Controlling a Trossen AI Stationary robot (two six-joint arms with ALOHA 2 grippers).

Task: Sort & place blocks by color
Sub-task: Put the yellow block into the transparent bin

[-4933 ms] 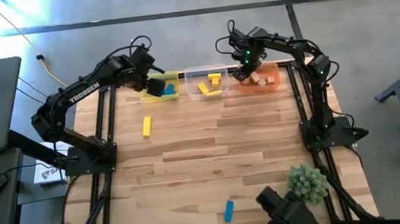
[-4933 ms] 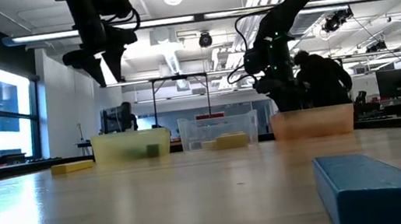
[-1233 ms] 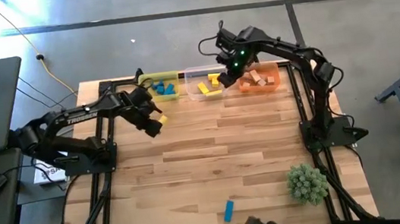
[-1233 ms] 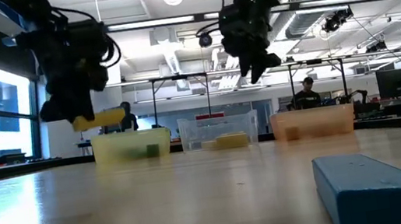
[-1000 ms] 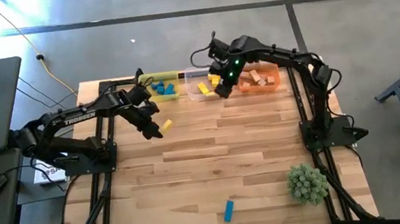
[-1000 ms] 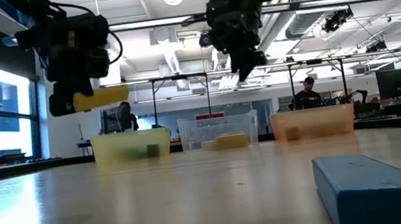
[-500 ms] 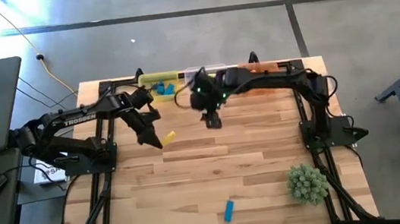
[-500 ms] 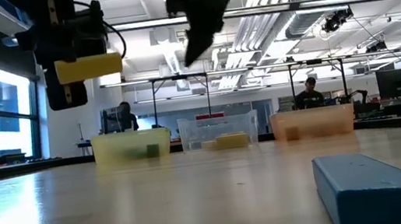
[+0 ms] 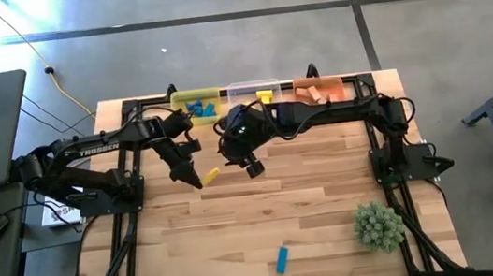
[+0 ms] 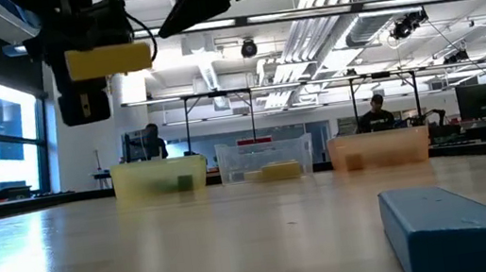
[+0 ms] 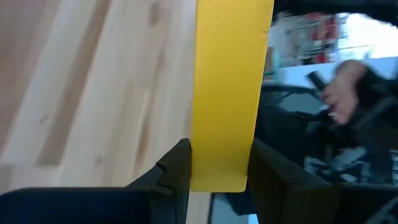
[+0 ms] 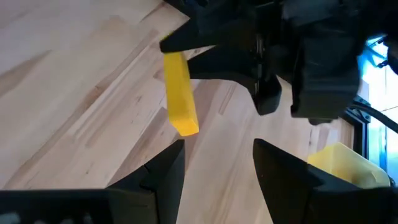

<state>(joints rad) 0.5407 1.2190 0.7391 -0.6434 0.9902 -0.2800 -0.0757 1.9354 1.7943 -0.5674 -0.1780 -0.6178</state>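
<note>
The left gripper hangs above the desk left of its middle, clenched on one end of a yellow bar, which sticks out sideways well clear of the wood; the left wrist view shows the bar pinched between the two dark fingers; just beside it, toward the desk's centre, the right gripper hovers with its fingers spread and nothing between them, facing the held bar. Along the far edge stand three bins: a yellow bin with blue blocks, a clear bin with a yellow block, an orange bin with tan blocks; a blue bar lies alone near the near edge; a spiky green plant ball sits toward the near right corner.
</note>
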